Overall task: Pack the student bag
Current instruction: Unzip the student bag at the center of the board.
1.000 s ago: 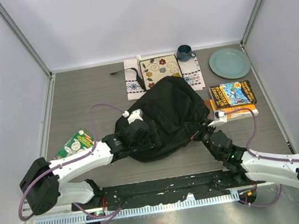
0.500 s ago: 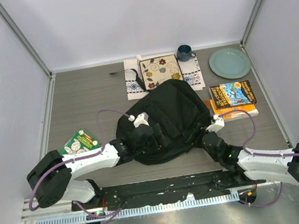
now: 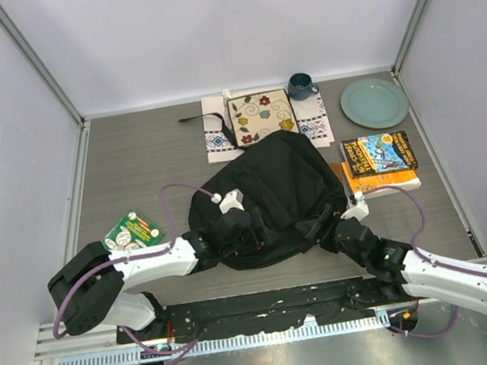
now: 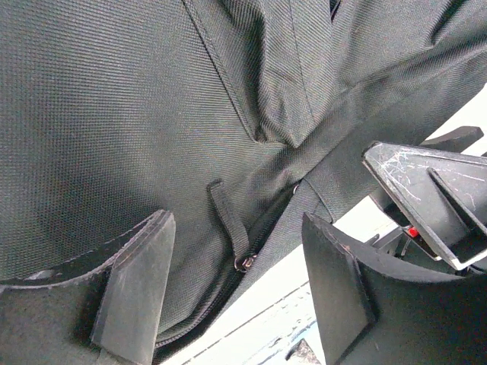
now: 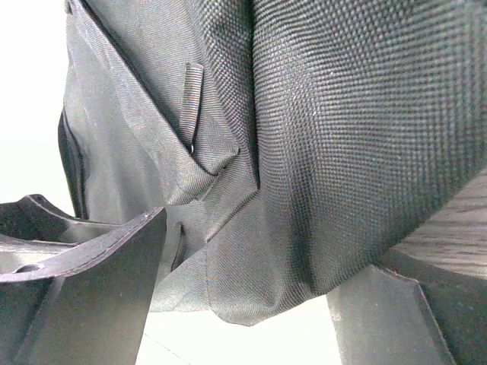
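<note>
At the near middle of the grey wood-grain worktop [image 3: 132, 162], the student bag [image 3: 267, 188] is lying as a rounded black heap. Both arms are reaching into its near edge from opposite sides.

The left pincer [image 4: 237, 277] is hovering released, its two dark, scuffed fingers spread wide over coarse woven fabric. A zip line is running between them, with a small metal puller [image 4: 243, 263] hanging from a flat webbing tab (nothing is being pinched). The right pincer [image 5: 243, 304] is also standing apart. A thick fold of the same grainy weave is bulging between its fingers, near a narrow webbing loop [image 5: 192, 103] stitched into a seam.

No opening or inner lining is showing, so the arms are probably working at the opening step, getting the zip undone before anything goes in. The next move seems to call for the left pincer closing squarely on the slim tab. The right one would need to be clamping the fabric to give tension, since cloth this soft is likely to bunch and slide.

A stack of glossy paperback books [image 3: 379, 163] is lying just beside the bag's right edge. A green packet [image 3: 128, 232] is sitting near its left side. A smooth teal plate [image 3: 375, 102] and a dark mug [image 3: 301, 85] are resting at the far edge.
</note>
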Available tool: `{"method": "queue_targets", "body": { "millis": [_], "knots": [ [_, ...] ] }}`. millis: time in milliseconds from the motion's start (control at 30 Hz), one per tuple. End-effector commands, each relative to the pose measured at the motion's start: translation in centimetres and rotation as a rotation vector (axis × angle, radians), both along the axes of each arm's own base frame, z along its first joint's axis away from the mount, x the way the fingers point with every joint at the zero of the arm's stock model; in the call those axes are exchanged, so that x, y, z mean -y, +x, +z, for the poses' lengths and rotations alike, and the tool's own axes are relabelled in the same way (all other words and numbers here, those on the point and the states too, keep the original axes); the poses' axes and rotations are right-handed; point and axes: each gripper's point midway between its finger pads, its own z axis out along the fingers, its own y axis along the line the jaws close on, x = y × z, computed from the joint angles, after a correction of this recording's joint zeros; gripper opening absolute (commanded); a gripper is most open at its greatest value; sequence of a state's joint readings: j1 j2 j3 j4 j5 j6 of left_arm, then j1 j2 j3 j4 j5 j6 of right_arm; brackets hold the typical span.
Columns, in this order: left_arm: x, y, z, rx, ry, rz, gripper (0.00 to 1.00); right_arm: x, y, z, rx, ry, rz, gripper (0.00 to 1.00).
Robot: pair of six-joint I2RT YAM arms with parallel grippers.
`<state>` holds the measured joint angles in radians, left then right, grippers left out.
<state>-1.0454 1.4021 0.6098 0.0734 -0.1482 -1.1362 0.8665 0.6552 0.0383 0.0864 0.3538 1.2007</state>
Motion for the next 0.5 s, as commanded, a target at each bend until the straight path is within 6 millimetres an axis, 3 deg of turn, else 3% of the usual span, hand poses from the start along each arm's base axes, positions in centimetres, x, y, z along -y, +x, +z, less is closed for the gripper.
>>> {"method": "queue_targets", "body": {
  "millis": [0, 133, 233, 267, 333, 367, 467],
  "knots": [
    [0.6, -0.2, 0.1, 0.009, -0.024, -0.007, 0.70, -0.2, -2.0, -1.9, -0.137, 0.023, 0.027, 0.83],
    [1.0, -0.8, -0.2, 0.000, -0.015, -0.027, 0.66, -1.4, -1.9, -1.1, -0.140, 0.072, 0.051, 0.76],
    [1.1, -1.3, -0.8, -0.016, -0.005, -0.037, 0.64, -1.4, -1.8, -1.8, -0.155, 0.050, 0.048, 0.61],
    [1.1, -1.4, -1.1, -0.023, 0.003, -0.039, 0.64, -1.1, -1.9, -2.4, -0.167, 0.026, 0.039, 0.51],
    [1.0, -1.7, -1.6, -0.035, 0.015, -0.036, 0.62, -0.8, -1.9, -3.0, -0.166, 0.012, 0.033, 0.41],
    [0.8, -1.8, -2.1, -0.043, 0.029, -0.031, 0.60, -0.8, -1.8, -3.1, -0.160, 0.012, 0.030, 0.30],
    [0.0, -1.9, -3.1, -0.063, 0.065, -0.001, 0.56, -0.3, -1.8, -3.8, -0.152, -0.009, 0.023, 0.18]
  ]
}}
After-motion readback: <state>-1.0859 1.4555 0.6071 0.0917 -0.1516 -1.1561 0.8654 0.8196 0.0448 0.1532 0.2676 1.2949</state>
